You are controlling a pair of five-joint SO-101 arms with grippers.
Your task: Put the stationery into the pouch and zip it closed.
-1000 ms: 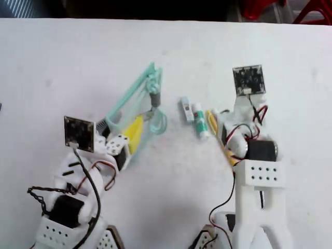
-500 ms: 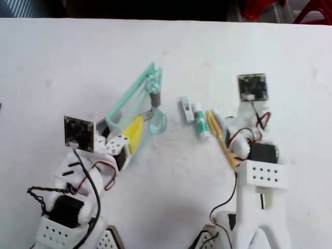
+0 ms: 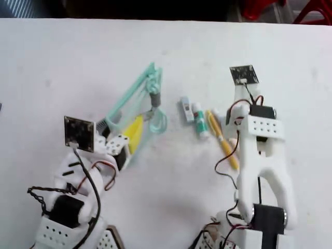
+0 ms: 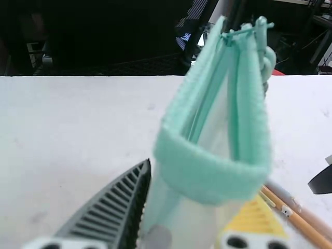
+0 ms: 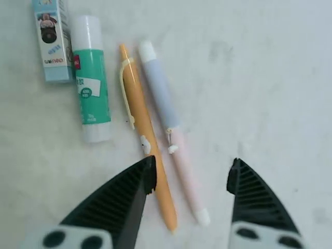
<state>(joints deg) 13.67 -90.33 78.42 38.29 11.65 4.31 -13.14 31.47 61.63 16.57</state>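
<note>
Right arm (image 3: 261, 155) — jaws apart above pens (image 5: 141, 129)

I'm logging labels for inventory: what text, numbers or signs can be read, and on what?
On the small blue box: printed label, too blurred to read.
On the green glue stick: white label with print, too small to read.
On the orange pen, pale pen and pouch: no text visible.

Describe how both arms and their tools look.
Both the left arm and right arm have white plastic shells, black motors, red and black cables, dark square camera boards. The left tool pairs a grey ribbed finger with a yellow one; right tool has two dark ribbed fingers.
</note>
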